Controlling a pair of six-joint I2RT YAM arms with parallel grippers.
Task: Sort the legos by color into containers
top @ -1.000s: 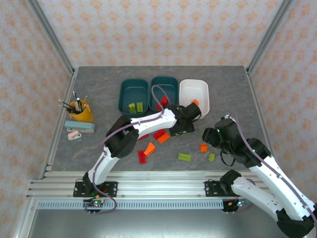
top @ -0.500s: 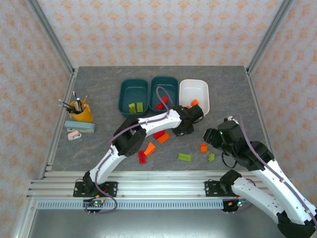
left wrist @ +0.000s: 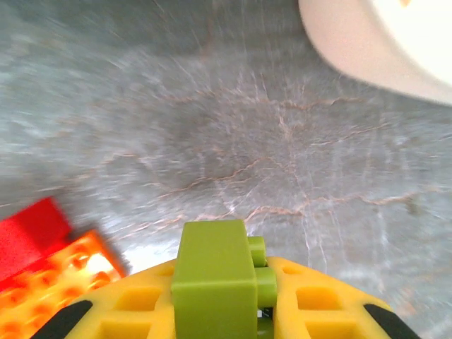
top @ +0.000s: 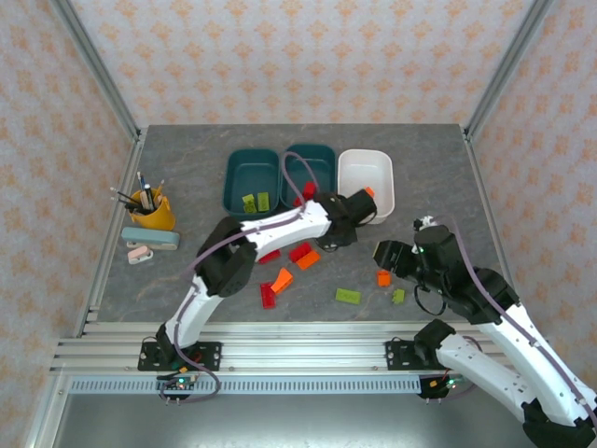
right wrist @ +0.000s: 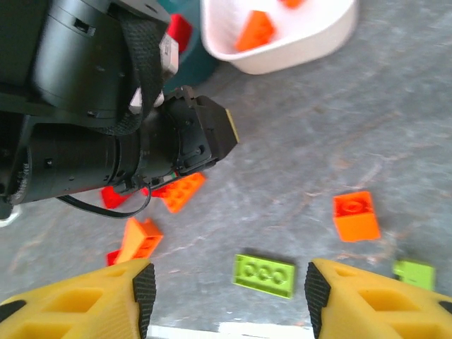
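One lime green brick (left wrist: 212,268) sat clamped in the left claw (left wrist: 220,311), above bare desk (left wrist: 212,141) near the white tray (left wrist: 367,49). The right claw (right wrist: 226,300) stood wide open and empty over another green brick (right wrist: 264,275). Judged step: carrying green to the far-left teal tray (top: 252,171), which held two green bricks (top: 249,202); the next move calls for a leftward swing past the middle tray (top: 322,159). Desk grey and marbled; walls (top: 280,56) patterned, with aluminium posts (top: 98,65).

Lab rig: aluminium frame (top: 280,356), wallpapered panels (top: 298,56) (patterned).
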